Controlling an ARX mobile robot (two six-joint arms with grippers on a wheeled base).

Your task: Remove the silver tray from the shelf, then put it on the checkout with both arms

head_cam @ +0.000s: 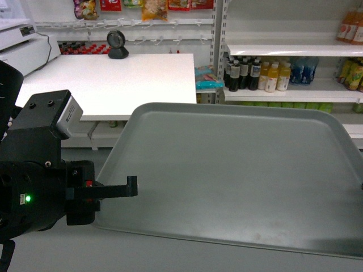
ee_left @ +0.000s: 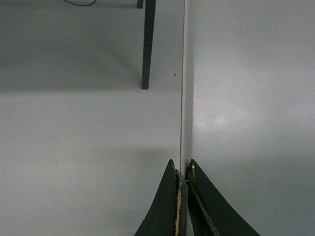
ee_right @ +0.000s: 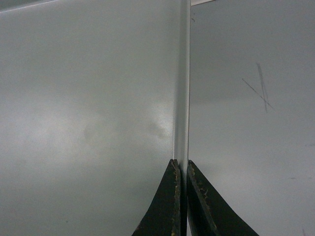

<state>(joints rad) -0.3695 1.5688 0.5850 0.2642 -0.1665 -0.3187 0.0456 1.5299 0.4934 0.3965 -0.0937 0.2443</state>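
Store shelving and drinks line the background, the white checkout (head_cam: 113, 79) lying at eleven o'clock of the silver tray (head_cam: 238, 170) — held in the air, long axis crosswise, with the left gripper (ee_left: 183, 172) and right gripper (ee_right: 180, 167) each clamped on its rim.

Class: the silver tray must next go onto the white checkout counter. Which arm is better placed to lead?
Left. The checkout lies ahead-left, on the side where the left end effector clamps the silver tray rim. The right end effector grips the right edge.
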